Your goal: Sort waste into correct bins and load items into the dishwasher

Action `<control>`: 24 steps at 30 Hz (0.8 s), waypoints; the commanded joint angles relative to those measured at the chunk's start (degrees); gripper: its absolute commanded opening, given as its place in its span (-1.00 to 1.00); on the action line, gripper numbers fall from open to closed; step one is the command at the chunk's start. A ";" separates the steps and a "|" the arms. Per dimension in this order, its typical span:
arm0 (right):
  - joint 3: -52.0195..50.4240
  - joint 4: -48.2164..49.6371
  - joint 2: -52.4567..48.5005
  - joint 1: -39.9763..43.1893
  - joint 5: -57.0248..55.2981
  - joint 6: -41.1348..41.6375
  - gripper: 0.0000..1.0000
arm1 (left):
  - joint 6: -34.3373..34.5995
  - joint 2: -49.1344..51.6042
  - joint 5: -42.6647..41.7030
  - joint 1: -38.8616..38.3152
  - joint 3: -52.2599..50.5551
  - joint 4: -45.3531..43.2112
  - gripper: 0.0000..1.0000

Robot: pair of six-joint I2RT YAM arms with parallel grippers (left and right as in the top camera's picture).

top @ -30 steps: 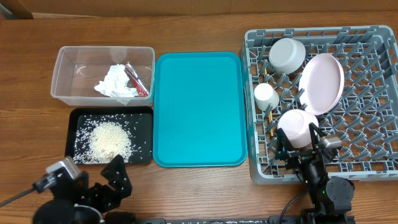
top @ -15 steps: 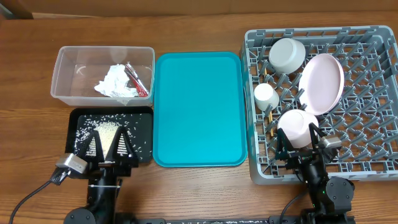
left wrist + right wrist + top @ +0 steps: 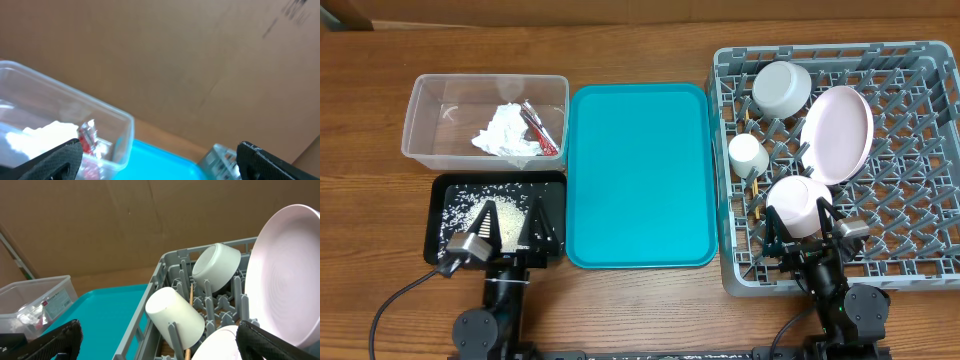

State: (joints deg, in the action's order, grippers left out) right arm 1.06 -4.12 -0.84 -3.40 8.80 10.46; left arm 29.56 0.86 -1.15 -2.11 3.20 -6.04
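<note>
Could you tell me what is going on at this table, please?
Two robot arms are sorting waste and loading a dish rack, nearly done. The tissue and red wrapper lie in the clear tub, rice in the black tray. The grey bowl, pink plate, white cup, pink bowl and chopsticks sit in the rack. The left gripper hangs over the black tray, the right gripper by the pink bowl, both jaws open and holding nothing.
</note>
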 commanded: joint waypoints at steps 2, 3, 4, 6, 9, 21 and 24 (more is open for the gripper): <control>-0.61 0.31 0.68 0.26 0.31 0.00 1.00 | -12.24 -0.68 -1.73 0.33 -2.23 -0.63 1.00; -0.61 0.28 0.68 0.26 0.31 0.00 1.00 | -14.97 -0.68 -1.75 0.33 -2.78 -0.63 1.00; -0.61 0.31 0.68 0.26 0.31 0.00 1.00 | -17.20 -0.68 -1.88 0.33 -2.95 0.04 1.00; -0.61 0.28 0.68 0.26 0.31 0.00 1.00 | -21.79 -0.68 -1.86 0.33 -2.93 1.97 1.00; -0.61 0.31 0.68 0.26 0.31 0.00 1.00 | -27.43 -0.68 -1.84 0.33 -2.93 5.29 1.00; -0.61 0.31 0.68 0.26 0.31 0.00 1.00 | -31.30 -0.68 0.02 0.33 -2.93 10.47 1.00; -0.61 0.28 0.68 0.26 0.31 0.00 1.00 | -31.30 -0.66 0.02 0.33 -2.93 10.47 1.00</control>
State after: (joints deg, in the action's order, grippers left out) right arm 1.06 -4.08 -0.84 -3.40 8.80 10.46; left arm -0.08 0.86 -1.69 -2.11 0.51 4.34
